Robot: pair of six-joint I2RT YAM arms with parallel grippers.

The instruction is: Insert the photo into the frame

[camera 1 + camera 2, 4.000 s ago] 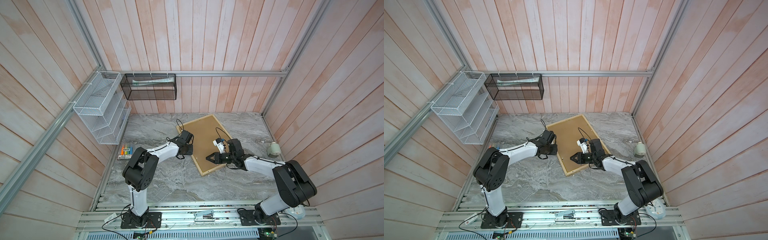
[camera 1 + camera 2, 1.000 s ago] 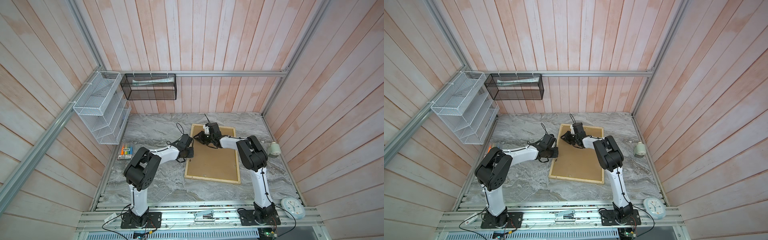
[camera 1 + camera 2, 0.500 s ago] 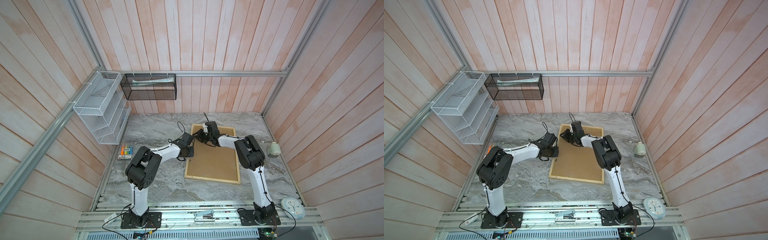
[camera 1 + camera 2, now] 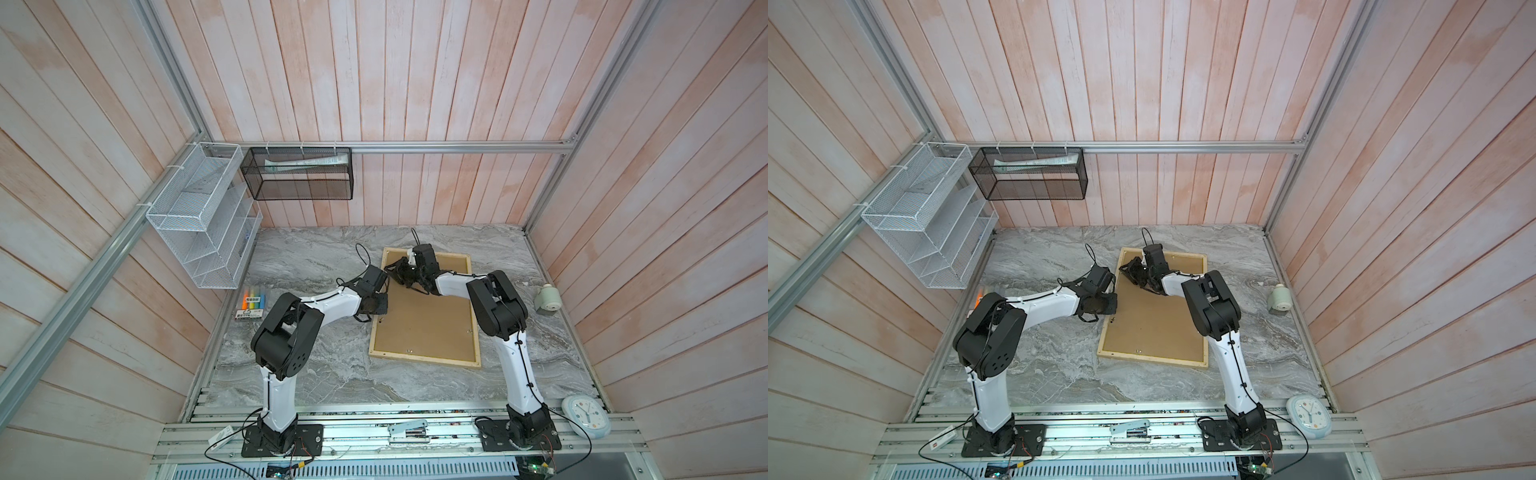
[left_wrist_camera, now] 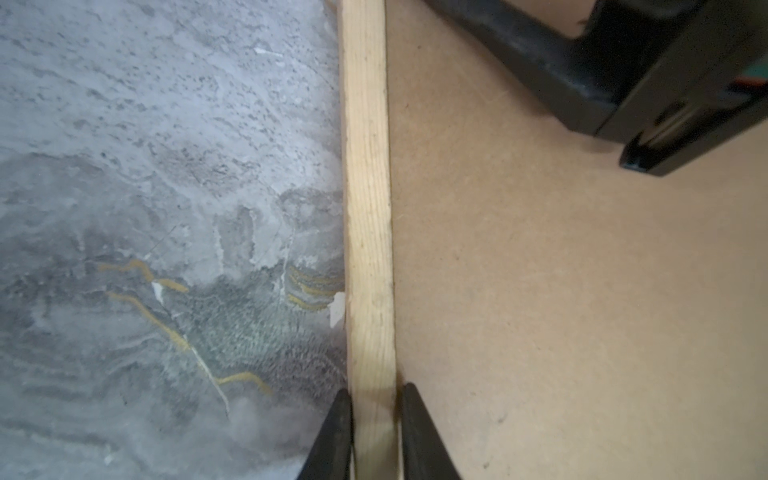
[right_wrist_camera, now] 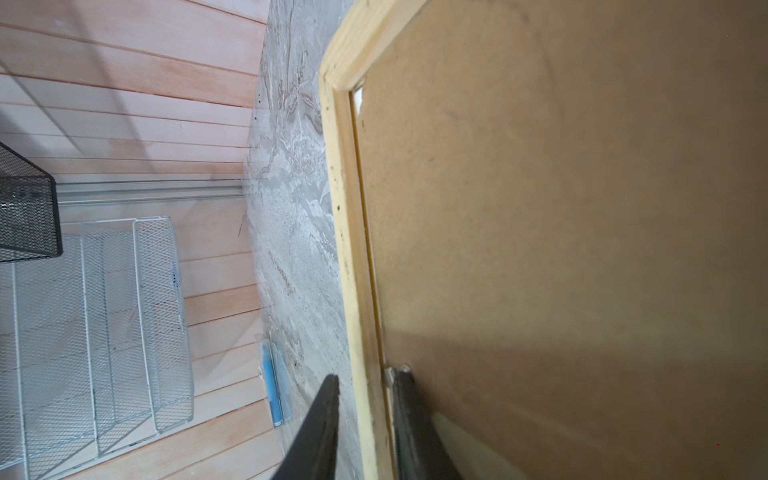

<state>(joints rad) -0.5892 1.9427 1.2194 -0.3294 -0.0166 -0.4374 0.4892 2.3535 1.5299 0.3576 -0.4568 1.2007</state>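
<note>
1. Pale wood fills the gap between the left gripper's (image 5: 372, 399) fingers (image 5: 332, 432): they have narrowed over the last second and now pinch the left rail of the frame (image 4: 424, 358).
2. Right gripper (image 6: 363, 382) straddles a rail near the far corner, its inner finger against a metal tab (image 6: 390, 370). A sliver of table (image 4: 316, 257) shows beside the outer finger, so I cannot tell whether it clamps.
3. Diagonal seconds ago, the frame now lies squared, back up, with the backing board (image 4: 428, 320) seated inside.
4. No photo shows; presumably it is under the board, so the tabs likely remain.
</note>
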